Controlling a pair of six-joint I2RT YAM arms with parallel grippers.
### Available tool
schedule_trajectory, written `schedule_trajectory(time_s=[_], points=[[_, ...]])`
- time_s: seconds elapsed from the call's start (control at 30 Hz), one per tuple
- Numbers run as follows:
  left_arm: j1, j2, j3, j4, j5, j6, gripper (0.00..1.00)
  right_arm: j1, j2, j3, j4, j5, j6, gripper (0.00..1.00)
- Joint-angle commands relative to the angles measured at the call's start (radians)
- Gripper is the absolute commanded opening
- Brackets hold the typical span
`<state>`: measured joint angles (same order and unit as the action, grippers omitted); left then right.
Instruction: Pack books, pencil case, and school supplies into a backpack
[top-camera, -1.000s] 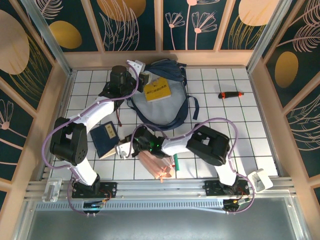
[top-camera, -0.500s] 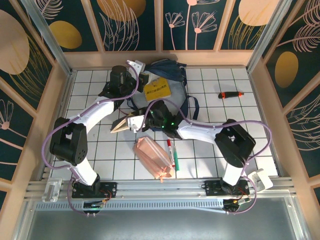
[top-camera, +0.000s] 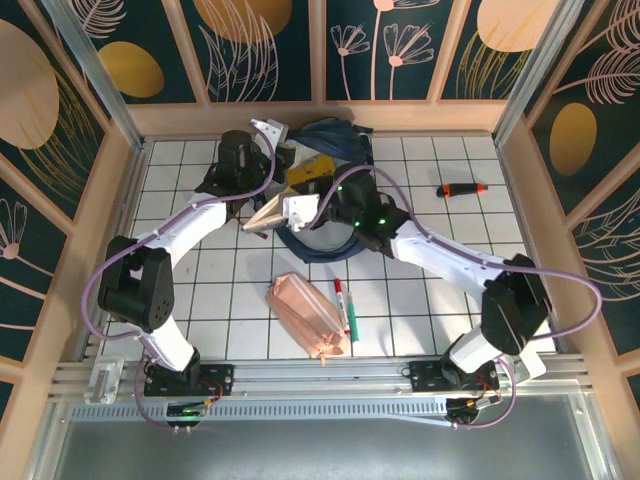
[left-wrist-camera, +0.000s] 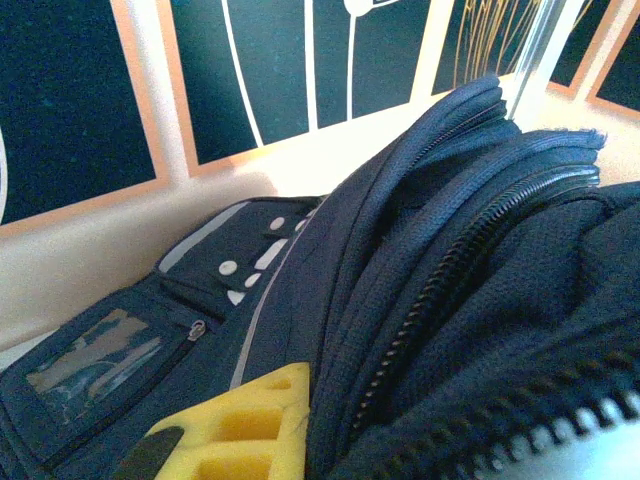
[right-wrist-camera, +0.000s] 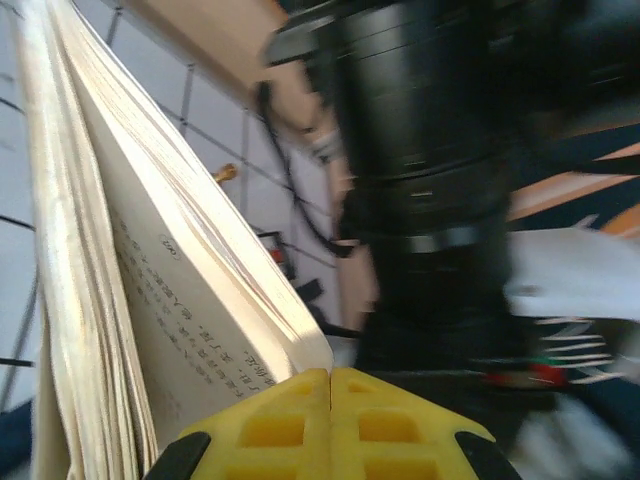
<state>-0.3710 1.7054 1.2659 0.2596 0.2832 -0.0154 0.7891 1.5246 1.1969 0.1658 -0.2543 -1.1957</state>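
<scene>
1. Top external view, and the navy book (top-camera: 262, 215) is off the table (top-camera: 440, 290)! A second ago it lay flat at the left; now it hangs in the air with its pages fanned, right at the left lip of the backpack (top-camera: 338, 135).
2. Right hand (top-camera: 285, 210) has swung it up and across. On the right wrist view the yellow fingers (right-wrist-camera: 250, 430) are pressed together at the book's (right-wrist-camera: 170, 300) lower corner, so it looks like a thin pinch on a few leaves.
3. Left hand (top-camera: 288, 155) hasn't budged at the backpack's far-left rim. Its wrist view shows one yellow finger (left-wrist-camera: 250, 420) tucked against the navy fabric (left-wrist-camera: 480, 280), nearly closed, apparently holding the mouth up.
4. That puts book two at the door. The yellow book (top-camera: 312, 168) already sits in the opening, partly hidden by the arms.
5. Still waiting on the table: the pencil case (top-camera: 308, 318), with the marker pen (top-camera: 343, 303) just beside it on its right.
6. Room is tight. Both arms crowd the mouth, and the fanned pages could snag on the zipper edge or the left wrist.
7. Open table lies right of the backpack, where a red-and-black tool (top-camera: 460, 190) sits well apart.
</scene>
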Motion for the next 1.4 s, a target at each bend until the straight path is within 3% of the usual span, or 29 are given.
schedule_trajectory(time_s=[0.0, 0.17, 0.4, 0.47, 0.53, 0.63, 0.7, 0.77, 0.83, 0.87, 0.97, 1.07, 1.13, 1.2, 1.37], points=[[0.013, -0.037, 0.059, 0.064, 0.003, -0.039, 0.0, -0.037, -0.074, 0.045, -0.016, 0.004, -0.054, 0.0], [0.013, -0.032, 0.066, 0.064, 0.014, -0.046, 0.0, -0.092, -0.118, -0.008, -0.046, 0.022, -0.088, 0.0], [0.014, -0.033, 0.052, 0.066, 0.027, -0.056, 0.0, -0.104, -0.125, -0.293, -0.076, 0.015, -0.074, 0.01], [0.014, -0.04, 0.043, 0.063, 0.027, -0.052, 0.0, -0.083, -0.138, -0.318, -0.132, -0.005, 0.0, 0.15], [0.012, -0.049, 0.034, 0.058, 0.025, -0.039, 0.0, -0.082, -0.173, -0.331, -0.146, -0.073, 0.105, 0.24], [0.014, -0.055, 0.022, 0.052, 0.02, -0.026, 0.0, -0.104, -0.216, -0.329, -0.124, -0.159, 0.329, 0.36], [0.013, -0.053, 0.021, 0.051, 0.026, -0.027, 0.0, -0.12, -0.204, -0.281, -0.119, -0.157, 0.558, 0.43], [0.014, -0.051, 0.021, 0.056, 0.033, -0.036, 0.0, -0.135, -0.161, -0.208, -0.161, -0.17, 0.802, 0.46], [0.012, -0.046, 0.02, 0.059, 0.039, -0.047, 0.0, -0.144, -0.119, -0.155, -0.262, -0.287, 0.881, 0.47], [0.013, -0.046, 0.02, 0.061, 0.043, -0.05, 0.0, -0.142, -0.103, -0.155, -0.263, -0.288, 0.96, 0.47], [0.013, -0.047, 0.016, 0.058, 0.05, -0.053, 0.0, -0.149, -0.082, -0.187, -0.204, -0.078, 1.429, 0.51], [0.013, -0.05, 0.018, 0.044, 0.049, -0.045, 0.0, -0.154, -0.088, -0.191, -0.349, 0.056, 1.94, 0.54], [0.012, -0.053, 0.019, 0.036, 0.047, -0.037, 0.0, -0.135, -0.119, -0.227, -0.393, 0.056, 2.204, 0.57], [0.013, -0.052, 0.02, 0.034, 0.045, -0.035, 0.0, -0.119, -0.163, -0.293, -0.404, 0.046, 2.456, 0.67], [0.013, -0.04, 0.018, 0.036, 0.056, -0.032, 0.0, -0.106, -0.16, -0.381, -0.245, -0.052, 2.781, 0.71]])
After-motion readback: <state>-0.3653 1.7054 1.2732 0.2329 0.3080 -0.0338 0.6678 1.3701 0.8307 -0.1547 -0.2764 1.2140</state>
